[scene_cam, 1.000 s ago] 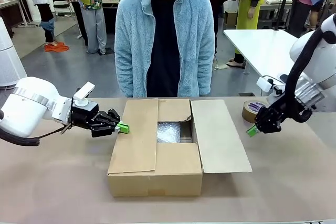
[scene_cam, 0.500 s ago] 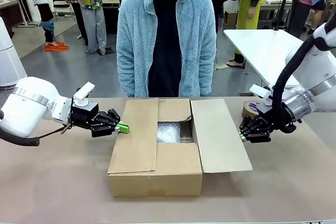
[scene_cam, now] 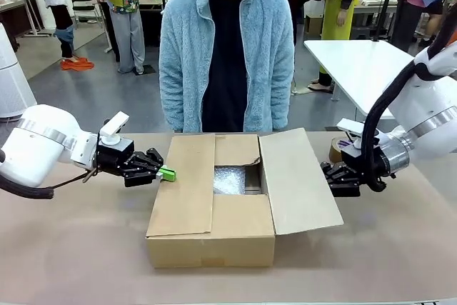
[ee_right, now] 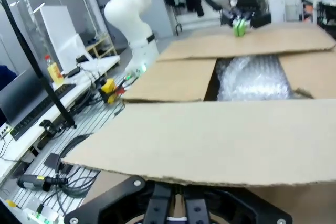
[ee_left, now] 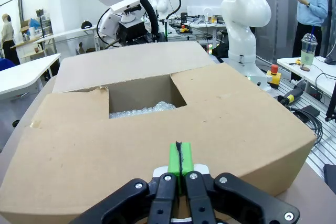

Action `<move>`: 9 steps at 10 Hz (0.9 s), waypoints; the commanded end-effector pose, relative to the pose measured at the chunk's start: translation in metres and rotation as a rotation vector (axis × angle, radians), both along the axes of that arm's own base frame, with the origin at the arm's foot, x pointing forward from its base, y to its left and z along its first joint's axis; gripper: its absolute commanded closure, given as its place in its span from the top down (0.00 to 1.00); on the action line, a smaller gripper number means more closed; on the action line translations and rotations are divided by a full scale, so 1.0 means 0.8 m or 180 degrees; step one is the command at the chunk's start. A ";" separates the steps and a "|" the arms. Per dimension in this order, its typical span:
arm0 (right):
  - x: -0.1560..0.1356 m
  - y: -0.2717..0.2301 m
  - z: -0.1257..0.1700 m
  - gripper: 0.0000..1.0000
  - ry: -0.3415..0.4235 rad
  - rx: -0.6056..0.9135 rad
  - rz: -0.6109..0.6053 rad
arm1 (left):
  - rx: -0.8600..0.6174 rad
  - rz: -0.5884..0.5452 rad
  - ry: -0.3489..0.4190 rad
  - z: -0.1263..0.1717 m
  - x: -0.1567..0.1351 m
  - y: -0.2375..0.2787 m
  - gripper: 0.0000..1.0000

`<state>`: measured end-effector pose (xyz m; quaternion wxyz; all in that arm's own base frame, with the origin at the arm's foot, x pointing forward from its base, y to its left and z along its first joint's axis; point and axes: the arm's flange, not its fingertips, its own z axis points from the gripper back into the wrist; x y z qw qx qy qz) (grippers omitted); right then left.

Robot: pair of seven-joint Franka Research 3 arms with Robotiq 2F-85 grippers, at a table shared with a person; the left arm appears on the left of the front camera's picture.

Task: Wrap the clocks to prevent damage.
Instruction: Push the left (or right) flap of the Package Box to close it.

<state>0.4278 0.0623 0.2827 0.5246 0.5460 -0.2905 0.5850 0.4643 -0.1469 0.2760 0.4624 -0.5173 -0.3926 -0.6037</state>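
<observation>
- The left end effector (scene_cam: 167,173) is clenched: its two green pads (ee_left: 180,157) press flat against each other with nothing between them.
- Its tips sit at the left edge of the cardboard box (scene_cam: 214,242), just beside the left flap (scene_cam: 187,185). Whether they touch the board, I cannot tell.
- The right end effector (scene_cam: 332,178) is also clenched, its black fingers (ee_right: 157,203) close together and holding nothing.
- Its tips are tucked under the outer edge of the right flap (scene_cam: 300,180). The flap lies across them and slopes up and outward instead of lying flat.
- The clocks (scene_cam: 228,181) show as a whitish, clear bundle of bubble wrap, crinkled and cushion-like. It lies on the floor of the box, seen through the square gap between the flaps.
- In the right wrist view the bundle (ee_right: 254,80) looks glossy and puffy and sits in the middle of the opening.
- The box is plain brown corrugated board, rectangular, with matte flat flaps.
- The left flap and the near flap (scene_cam: 239,219) lie level over the top, and the far flap (scene_cam: 237,149) has a torn, uneven edge.
- A roll of brown tape (scene_cam: 340,149) stands on the desk (scene_cam: 71,248) to the far right of the box, just beyond the right end effector.
- A person (scene_cam: 226,55) in a fluffy light-blue fleece stands at the far side of the desk, directly behind the box.
</observation>
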 end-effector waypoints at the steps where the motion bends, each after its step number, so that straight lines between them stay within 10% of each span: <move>1: -0.001 0.007 0.012 0.01 -0.0281 0.0403 -0.0237 | -0.0016 0.0028 0.0014 -0.004 0.001 -0.004 0.00; 9: -0.002 0.105 0.022 0.01 -0.0509 0.0729 -0.0302 | -0.0016 0.0028 0.0014 -0.004 0.001 -0.004 0.00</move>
